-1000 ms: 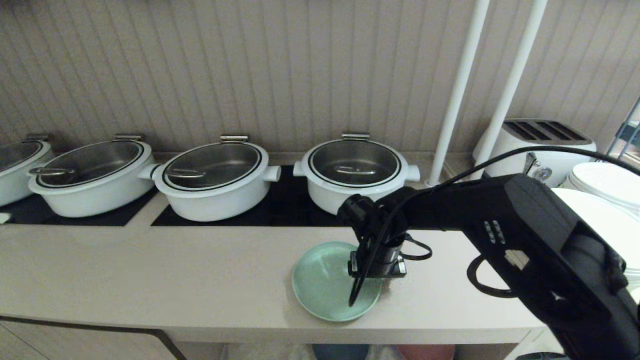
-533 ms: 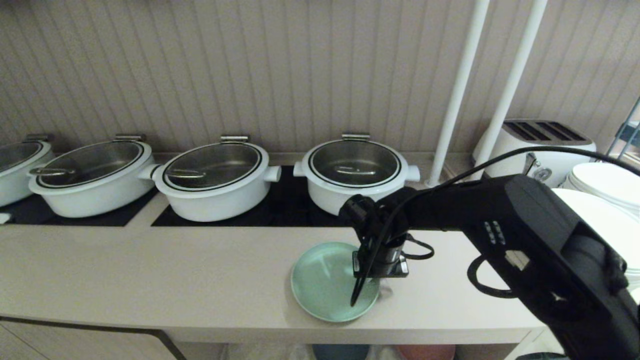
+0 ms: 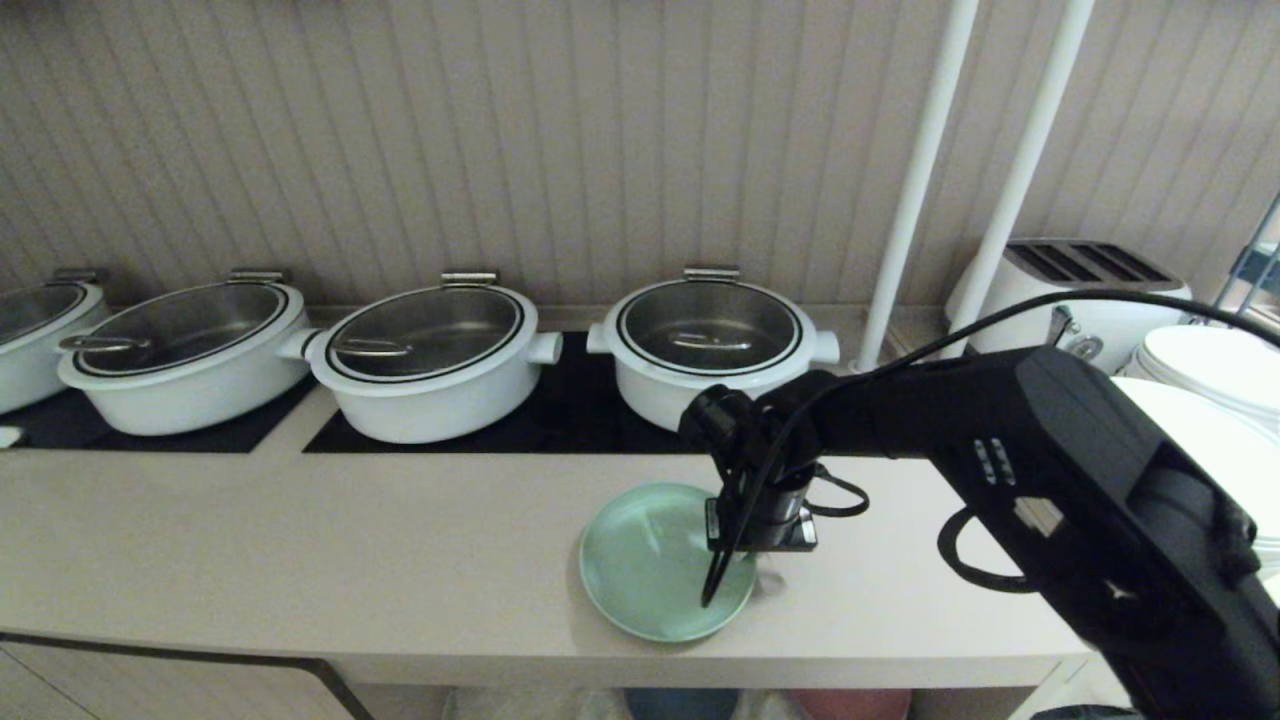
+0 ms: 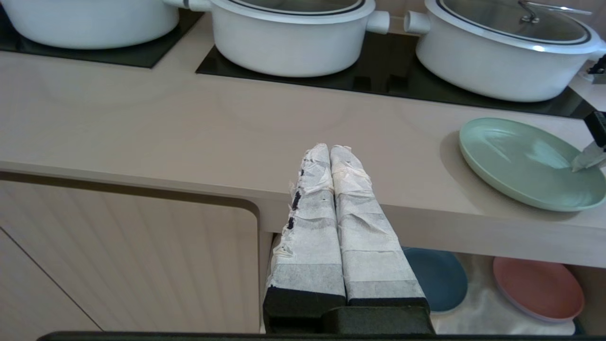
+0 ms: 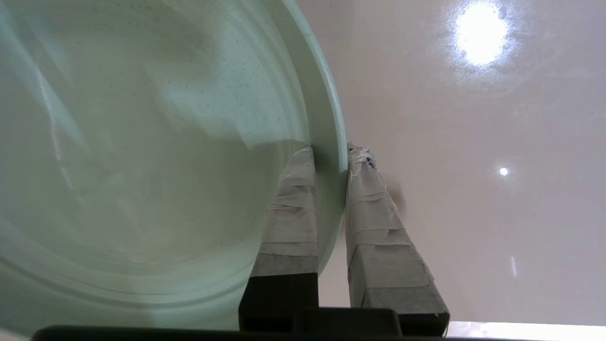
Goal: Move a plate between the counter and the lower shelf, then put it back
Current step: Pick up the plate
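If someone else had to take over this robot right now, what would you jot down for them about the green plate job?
Right gripper: shut on the rim of the round mint-green matte plate, one finger inside the rim, one outside.
Left gripper: shut, holding nothing, parked in front of the counter edge.
The plate lies on the long beige counter, in front of the white pots.
The lower shelf under the counter, cloth-lined, holds a blue plate and a pink plate.
Done: grip on the plate made.
Left: whether this is the outbound or the return leg cannot be told from here.
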Tool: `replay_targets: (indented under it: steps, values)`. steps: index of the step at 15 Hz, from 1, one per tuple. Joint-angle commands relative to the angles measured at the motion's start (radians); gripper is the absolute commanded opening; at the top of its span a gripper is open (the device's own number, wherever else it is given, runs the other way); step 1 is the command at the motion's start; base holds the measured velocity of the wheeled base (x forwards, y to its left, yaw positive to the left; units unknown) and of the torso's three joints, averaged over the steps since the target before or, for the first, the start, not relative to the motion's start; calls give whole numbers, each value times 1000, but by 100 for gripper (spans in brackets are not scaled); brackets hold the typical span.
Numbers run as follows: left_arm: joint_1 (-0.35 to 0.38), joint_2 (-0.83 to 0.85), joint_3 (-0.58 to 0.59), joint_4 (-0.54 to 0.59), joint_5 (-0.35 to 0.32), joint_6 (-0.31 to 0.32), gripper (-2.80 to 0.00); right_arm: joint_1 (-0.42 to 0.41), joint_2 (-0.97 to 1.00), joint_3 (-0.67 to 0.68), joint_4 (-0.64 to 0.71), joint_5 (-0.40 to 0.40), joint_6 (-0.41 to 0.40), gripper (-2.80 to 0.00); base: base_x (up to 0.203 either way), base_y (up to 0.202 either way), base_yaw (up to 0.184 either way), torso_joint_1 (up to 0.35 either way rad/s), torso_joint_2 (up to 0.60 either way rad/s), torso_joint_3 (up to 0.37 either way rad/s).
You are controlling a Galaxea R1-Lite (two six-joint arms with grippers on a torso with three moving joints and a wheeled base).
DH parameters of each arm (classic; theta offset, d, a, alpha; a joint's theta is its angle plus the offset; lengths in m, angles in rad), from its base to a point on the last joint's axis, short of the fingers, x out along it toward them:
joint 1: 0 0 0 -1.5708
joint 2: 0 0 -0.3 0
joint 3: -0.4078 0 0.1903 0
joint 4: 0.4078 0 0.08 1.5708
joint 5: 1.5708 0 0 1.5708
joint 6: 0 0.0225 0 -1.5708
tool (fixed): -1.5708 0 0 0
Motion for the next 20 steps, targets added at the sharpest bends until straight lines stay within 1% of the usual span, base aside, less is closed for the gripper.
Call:
replay_targets:
  steps: [1, 8, 11, 14, 17, 20]
  values:
    - [0, 0, 0, 0, 1, -1, -280, -2, 1, 0, 10, -2, 3, -280, 0, 0, 0, 0, 0, 0]
    - [0, 0, 0, 0, 1, 0, -280, -27, -58, 6, 19, -3, 3, -280, 0, 0, 0, 0, 0, 0]
    - [0, 0, -1, 0, 1, -1, -280, -53, -105, 8, 56, -6, 2, -280, 0, 0, 0, 0, 0, 0]
    - [0, 0, -1, 0, 1, 0, -280, -82, -145, 15, 59, -7, 1, -280, 0, 0, 0, 0, 0, 0]
    - [0, 0, 0, 0, 1, -1, -280, -88, -177, 31, 60, -9, 2, -280, 0, 0, 0, 0, 0, 0]
    - [0, 0, 0, 0, 1, -1, -280, -88, -204, 67, 59, -11, 40, -280, 0, 0, 0, 0, 0, 0]
